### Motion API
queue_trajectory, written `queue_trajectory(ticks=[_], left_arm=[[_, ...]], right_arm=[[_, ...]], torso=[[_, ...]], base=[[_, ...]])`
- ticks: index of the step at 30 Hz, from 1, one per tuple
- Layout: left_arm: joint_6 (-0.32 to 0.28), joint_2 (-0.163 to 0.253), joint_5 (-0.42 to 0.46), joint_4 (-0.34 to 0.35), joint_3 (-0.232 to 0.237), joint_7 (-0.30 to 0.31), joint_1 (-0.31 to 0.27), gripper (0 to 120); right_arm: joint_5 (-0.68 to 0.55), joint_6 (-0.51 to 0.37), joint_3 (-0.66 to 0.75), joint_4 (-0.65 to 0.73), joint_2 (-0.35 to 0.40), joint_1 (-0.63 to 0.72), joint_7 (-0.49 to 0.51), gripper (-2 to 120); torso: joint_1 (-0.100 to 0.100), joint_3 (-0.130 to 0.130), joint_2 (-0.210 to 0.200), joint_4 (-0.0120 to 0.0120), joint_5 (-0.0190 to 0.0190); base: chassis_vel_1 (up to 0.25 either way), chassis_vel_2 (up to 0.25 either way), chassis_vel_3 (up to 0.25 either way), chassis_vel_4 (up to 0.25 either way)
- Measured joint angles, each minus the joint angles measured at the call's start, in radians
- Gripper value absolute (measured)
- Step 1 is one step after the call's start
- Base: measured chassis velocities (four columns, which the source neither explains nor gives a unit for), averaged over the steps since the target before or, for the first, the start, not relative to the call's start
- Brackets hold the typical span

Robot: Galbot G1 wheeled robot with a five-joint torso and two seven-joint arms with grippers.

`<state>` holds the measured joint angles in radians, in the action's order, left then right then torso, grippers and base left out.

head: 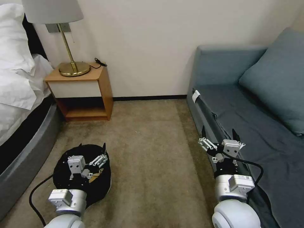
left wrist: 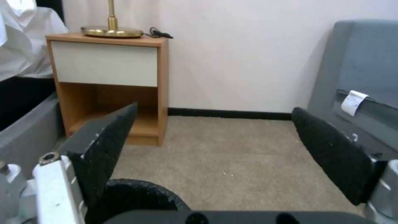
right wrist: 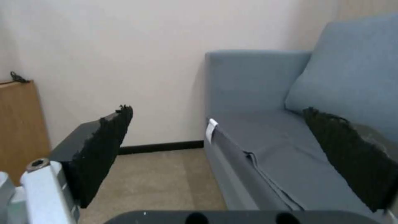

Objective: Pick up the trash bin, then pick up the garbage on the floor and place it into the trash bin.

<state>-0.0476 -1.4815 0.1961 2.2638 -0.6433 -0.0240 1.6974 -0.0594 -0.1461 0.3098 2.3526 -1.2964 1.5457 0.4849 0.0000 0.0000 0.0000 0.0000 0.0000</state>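
The left hand point(head: 91, 152) hovers wide open in the frame's lower left, directly over the bin point(head: 104, 182) on the carpet, so it is the nearer one. The right hand point(head: 220, 135), also wide open, hangs lower right over the sofa point(head: 253, 126) edge. A nightstand point(head: 84, 91) stands beyond; the carpet between shows a few small white specks of litter.

We see the left gripper point(left wrist: 215, 137) with black padded fingers point(left wrist: 331, 152) spread wide over beige carpet point(left wrist: 215, 161); the round black bin's rim point(left wrist: 141, 193) sits at seven o'clock, a wooden white-drawered nightstand point(left wrist: 108, 77) at ten.
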Motion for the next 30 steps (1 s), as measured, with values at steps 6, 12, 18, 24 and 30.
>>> queue_trajectory(ticks=[6, 12, 18, 24, 30], left_arm=[[0.000, 0.000, 0.000, 0.000, 0.000, 0.000, 0.000, 100], [0.000, 0.000, 0.000, 0.000, -0.001, 0.000, 0.000, 100], [0.000, 0.000, 0.001, 0.000, -0.001, 0.000, -0.001, 100], [0.000, 0.000, 0.001, 0.000, -0.001, 0.000, -0.001, 100], [0.000, 0.000, 0.002, -0.001, -0.001, 0.000, -0.001, 100]], right_arm=[[-0.001, 0.000, 0.000, 0.000, 0.001, -0.001, 0.000, 100], [-0.002, 0.000, -0.001, 0.000, 0.001, -0.002, 0.000, 100], [-0.002, 0.000, -0.001, 0.000, 0.002, -0.003, 0.000, 100], [-0.002, 0.000, -0.001, 0.000, 0.002, -0.003, 0.001, 100], [-0.003, 0.000, -0.001, 0.000, 0.002, -0.003, 0.001, 100]], torso=[[0.000, 0.000, 0.000, 0.0000, 0.0000], [0.000, 0.000, 0.000, 0.0000, 0.0000], [0.000, 0.000, 0.000, 0.0000, 0.0000], [0.000, 0.000, 0.000, 0.0000, 0.0000], [0.000, 0.000, 0.000, 0.0000, 0.0000]], base=[[0.000, 0.000, 0.000, 0.000], [0.000, 0.000, 0.000, 0.000], [0.000, 0.000, 0.000, 0.000], [0.000, 0.000, 0.000, 0.000], [0.000, 0.000, 0.000, 0.000]])
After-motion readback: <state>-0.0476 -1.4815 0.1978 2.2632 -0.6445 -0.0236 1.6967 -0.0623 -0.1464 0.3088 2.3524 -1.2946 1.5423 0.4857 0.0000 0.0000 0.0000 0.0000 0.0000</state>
